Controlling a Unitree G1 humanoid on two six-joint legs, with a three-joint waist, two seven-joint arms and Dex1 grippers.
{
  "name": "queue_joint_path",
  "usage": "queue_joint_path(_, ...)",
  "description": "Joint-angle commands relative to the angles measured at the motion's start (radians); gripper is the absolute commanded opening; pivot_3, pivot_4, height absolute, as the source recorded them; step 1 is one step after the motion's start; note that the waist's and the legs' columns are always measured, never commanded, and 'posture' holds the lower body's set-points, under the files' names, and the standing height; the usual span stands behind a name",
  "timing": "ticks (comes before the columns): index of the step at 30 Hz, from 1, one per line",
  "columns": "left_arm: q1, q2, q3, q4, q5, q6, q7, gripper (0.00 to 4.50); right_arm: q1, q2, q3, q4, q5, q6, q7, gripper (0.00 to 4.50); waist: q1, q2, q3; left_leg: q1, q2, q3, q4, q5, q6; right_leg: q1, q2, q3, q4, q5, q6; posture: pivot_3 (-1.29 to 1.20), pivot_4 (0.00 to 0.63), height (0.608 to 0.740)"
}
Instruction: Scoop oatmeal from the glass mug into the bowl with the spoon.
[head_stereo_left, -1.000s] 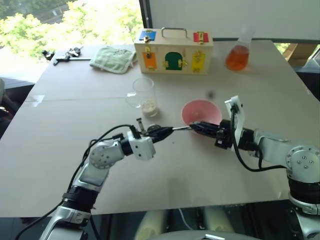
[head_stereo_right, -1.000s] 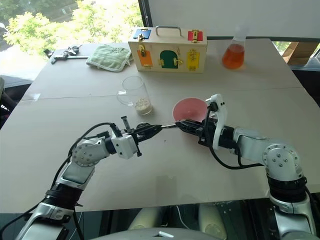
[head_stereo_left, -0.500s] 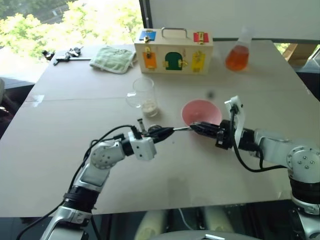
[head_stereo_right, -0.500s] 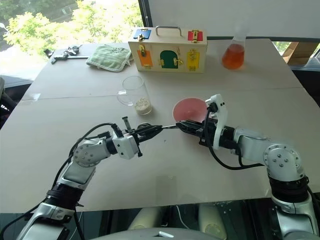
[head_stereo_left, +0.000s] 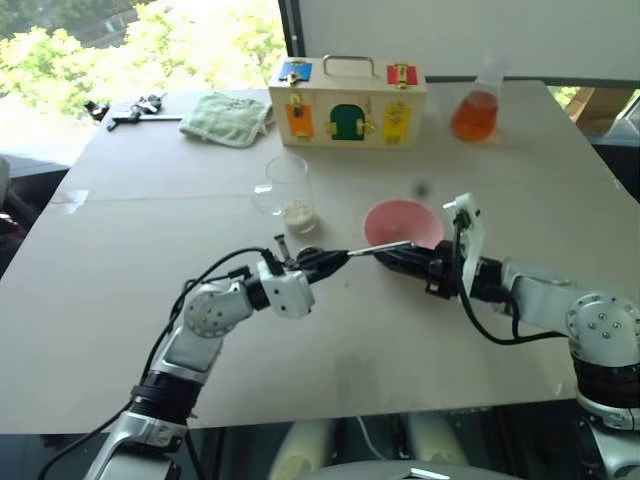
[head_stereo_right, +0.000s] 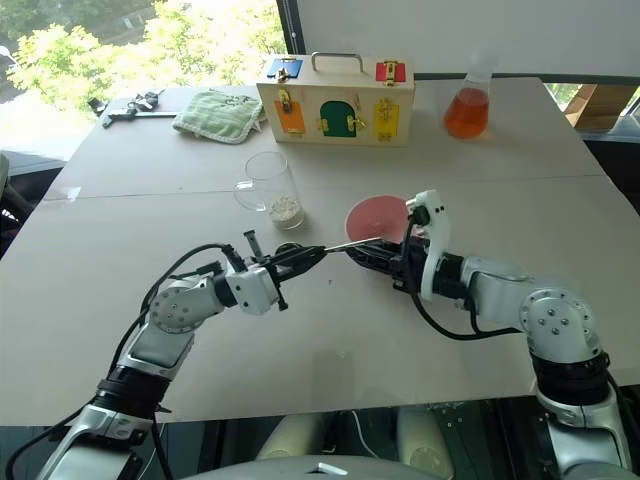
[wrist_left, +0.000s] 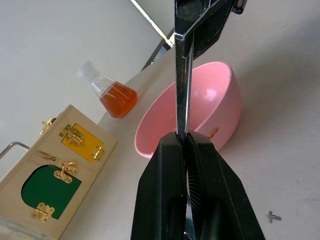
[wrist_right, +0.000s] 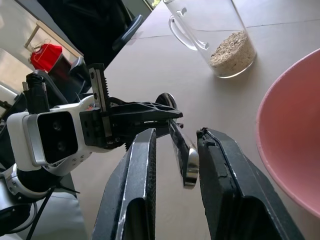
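The left pincer was clamped shut on one end of the slim shiny silver metal spoon, holding it level above the pale surface, seemingly so the tool could pass between arms. The right pincer straddled the spoon's other end with its black fingers parted, not gripping. Just beyond it sat the small round pink plastic bowl; farther off stood the clear glass mug, the cream-white flaky oatmeal at its bottom.
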Motion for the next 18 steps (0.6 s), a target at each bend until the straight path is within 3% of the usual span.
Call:
queue_joint_path(1, 0.003, -0.012, 0.012, -0.033, -0.013, 0.016, 0.026, 0.00, -0.028, 0.019, -0.039, -0.012, 0.018, -0.042, -0.020, 1.29, 0.000, 0.000, 0.000, 0.000, 0.000, 0.000, 0.000, 0.000, 0.000, 0.000, 0.000, 0.000, 0.000, 0.000, 0.000, 0.00, 0.150, 0.740)
queue_joint_path(18, 0.027, -0.064, 0.025, -0.083, 0.045, 0.147, 0.142, 0.00, -0.029, 0.035, -0.037, -0.012, 0.000, -0.078, -0.045, 1.29, 0.000, 0.000, 0.000, 0.000, 0.000, 0.000, 0.002, 0.000, 0.000, 0.000, 0.000, 0.000, 0.001, 0.000, 0.000, 0.00, 0.150, 0.740)
